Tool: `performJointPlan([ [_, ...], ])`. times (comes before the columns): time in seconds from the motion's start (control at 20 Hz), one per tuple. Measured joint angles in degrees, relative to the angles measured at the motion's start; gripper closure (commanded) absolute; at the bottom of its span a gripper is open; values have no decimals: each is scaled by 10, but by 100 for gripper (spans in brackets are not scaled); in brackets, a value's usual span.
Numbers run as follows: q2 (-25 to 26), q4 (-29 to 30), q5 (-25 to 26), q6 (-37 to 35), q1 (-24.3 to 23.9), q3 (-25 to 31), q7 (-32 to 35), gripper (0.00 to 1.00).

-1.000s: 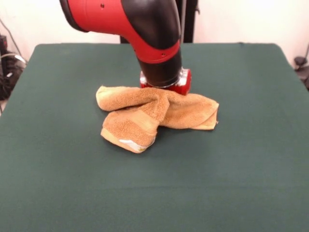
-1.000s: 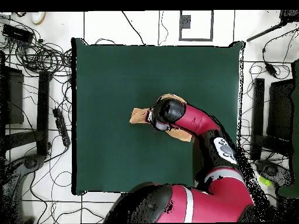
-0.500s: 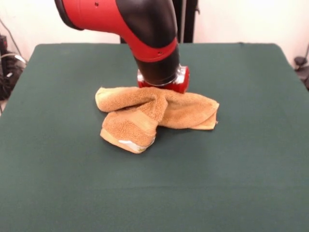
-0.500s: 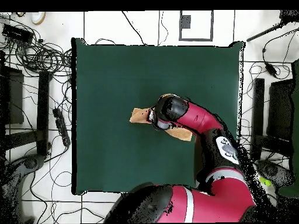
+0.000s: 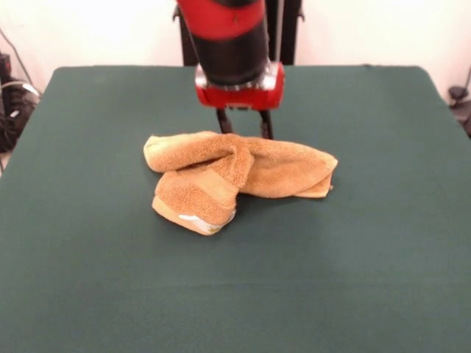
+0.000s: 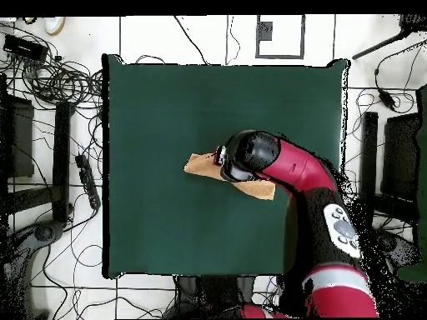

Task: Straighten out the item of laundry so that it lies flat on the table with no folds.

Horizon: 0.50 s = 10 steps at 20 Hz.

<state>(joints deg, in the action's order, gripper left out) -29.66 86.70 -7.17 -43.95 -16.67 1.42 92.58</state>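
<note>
The item of laundry [image 5: 235, 173], an orange-tan towel, lies bunched and folded on itself near the middle of the table [image 5: 383, 250]. A folded lobe with a pale hem and a white tag sticks out toward the front left. My gripper [image 5: 244, 131] hangs just above the towel's far edge. Its two dark fingers [image 5: 224, 121] stand apart with green cloth showing between them, and their tips are hidden behind the towel's top fold. In the overhead view the arm's wrist [image 6: 246, 155] covers the gripper, and only the towel's ends [image 6: 200, 164] show on either side of it.
The green table [image 6: 167, 108] stretches wide on every side of the towel. Cables and dark equipment [image 6: 50, 83] lie on the floor round the table in the overhead view. A black stand [image 5: 291, 29] rises behind the far edge.
The arm has risen off the towel, so the gripper's fingers now show above it. The towel has stayed bunched; its right end has shifted slightly.
</note>
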Motion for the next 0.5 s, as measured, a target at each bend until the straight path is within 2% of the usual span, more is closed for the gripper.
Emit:
performJointPlan([
  [0.05, -23, 5, -3, 2, 2, -4, 0, 0],
  [0.25, -57, 6, -10, 9, 5, -14, 0, 0],
  [0.5, -64, -6, -12, 42, 4, -22, 0, 0],
])
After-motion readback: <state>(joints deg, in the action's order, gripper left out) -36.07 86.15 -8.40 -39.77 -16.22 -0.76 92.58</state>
